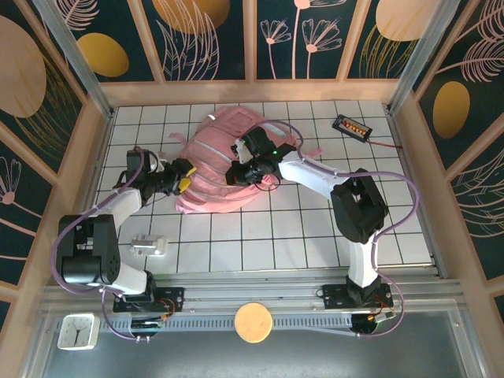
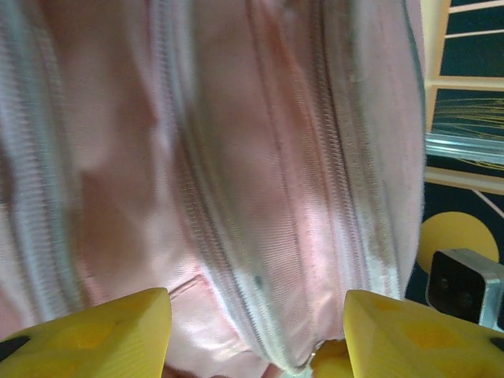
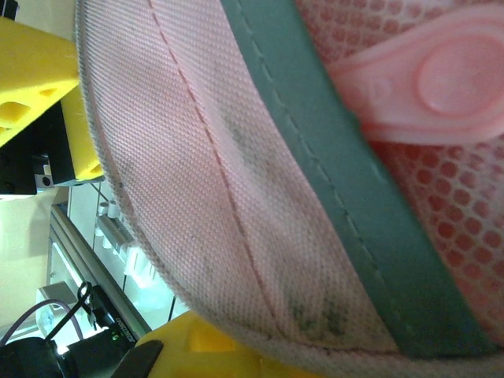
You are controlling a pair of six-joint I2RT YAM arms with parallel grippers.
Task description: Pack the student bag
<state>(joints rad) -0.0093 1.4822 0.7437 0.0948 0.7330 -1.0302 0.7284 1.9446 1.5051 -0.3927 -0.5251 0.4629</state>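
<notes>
A white tiled worktop [image 1: 299, 236] carries the bag [image 1: 213, 146], which lies flat in the middle of the far half. A black box [image 1: 352, 126] with orange markings and a red lead sits near the far right corner, well apart from the bag. A small white-and-silver object [image 1: 148, 246] lies near the near left corner, beside the left arm's base. On the grey ledge below the near edge are a small clock [image 1: 77, 331] and a round tan disc [image 1: 253, 321]. Nothing lies between either arm and the bag.

The left tool [image 1: 183, 177] is at the bag's left edge. Seen from the left wrist, the left tool [image 2: 256, 327] is released, its yellow fingers [image 2: 110, 327] spread wide, with the bag's [image 2: 260, 173] zip lines just ahead; contact cannot be told.

The right tool [image 1: 235, 175] sits on the middle of the bag. From the right wrist, the right tool [image 3: 118, 213] is clenched on a band of the bag's [image 3: 197, 181] pink fabric with grey-green trim, which runs between the yellow fingers [image 3: 24, 71]. A pink rubber tab [image 3: 441, 79] lies over pink mesh [image 3: 465, 236] beside it.

The bag's long axis runs roughly from the far edge toward the near edge, leaning to the near left, with straps trailing toward the right edge
</notes>
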